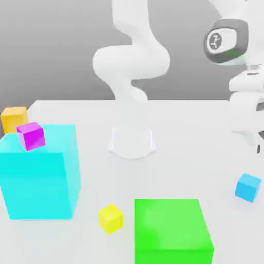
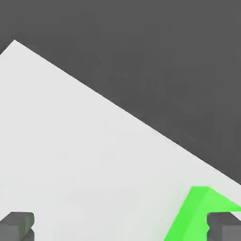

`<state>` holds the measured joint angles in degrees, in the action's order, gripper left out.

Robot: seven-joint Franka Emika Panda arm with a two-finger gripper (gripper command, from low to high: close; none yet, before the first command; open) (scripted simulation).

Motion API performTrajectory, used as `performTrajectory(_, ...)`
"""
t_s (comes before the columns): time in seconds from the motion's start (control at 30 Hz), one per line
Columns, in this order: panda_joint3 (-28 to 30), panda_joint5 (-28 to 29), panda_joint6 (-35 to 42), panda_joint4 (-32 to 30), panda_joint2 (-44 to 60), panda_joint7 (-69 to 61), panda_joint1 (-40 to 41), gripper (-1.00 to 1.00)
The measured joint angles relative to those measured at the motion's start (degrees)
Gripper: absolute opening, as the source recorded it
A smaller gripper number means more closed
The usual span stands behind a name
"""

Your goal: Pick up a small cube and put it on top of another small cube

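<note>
The small cube (image 1: 248,187), sky-blue and matte, rests on the white table (image 1: 185,134) at the exterior view's right. A yellow cube (image 1: 110,218) of about the same size sits near the front, left of a green block (image 1: 172,231). My gripper (image 1: 257,143) hangs at the exterior view's right edge, above the sky-blue cube and clear of it. In the hand view the gripper (image 2: 120,228) is open, its dark fingertips (image 2: 16,226) far apart with mostly bare table (image 2: 70,141) between them. A corner of the green block (image 2: 195,212) lies beside one fingertip.
A large cyan block (image 1: 40,172) stands at the exterior view's left with a magenta cube (image 1: 31,135) on its top. An orange cube (image 1: 14,119) sits behind it. The arm's white base (image 1: 132,142) stands mid-table. The table's edge (image 2: 141,123) shows against dark floor.
</note>
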<state>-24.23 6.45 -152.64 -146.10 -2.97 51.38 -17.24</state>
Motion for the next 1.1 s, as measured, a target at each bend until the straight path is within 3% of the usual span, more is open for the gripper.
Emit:
performTrajectory(0.17,-2.0,4.7,-4.9,-3.3,10.9,3.6,-6.4,0.00)
performTrajectory(0.33,5.8,15.1,-11.9,-1.7,21.5,11.4,-13.4,0.00)
performTrajectory(0.37,8.1,17.0,-13.5,-1.3,23.5,12.9,-15.2,-1.00)
performTrajectory(0.6,8.7,17.4,-13.9,-1.2,23.9,13.2,-15.8,-1.00)
performTrajectory(0.8,0.9,5.4,-5.8,-3.6,12.8,3.9,-9.2,-1.00)
performTrajectory(0.87,4.0,4.0,-1.7,-3.0,9.0,1.5,-5.8,-1.00)
performTrajectory(1.0,9.9,2.9,6.8,-1.3,1.6,-2.5,8.5,-1.00)
performTrajectory(1.1,13.8,1.9,13.2,0.1,-3.9,-5.6,13.7,-1.00)
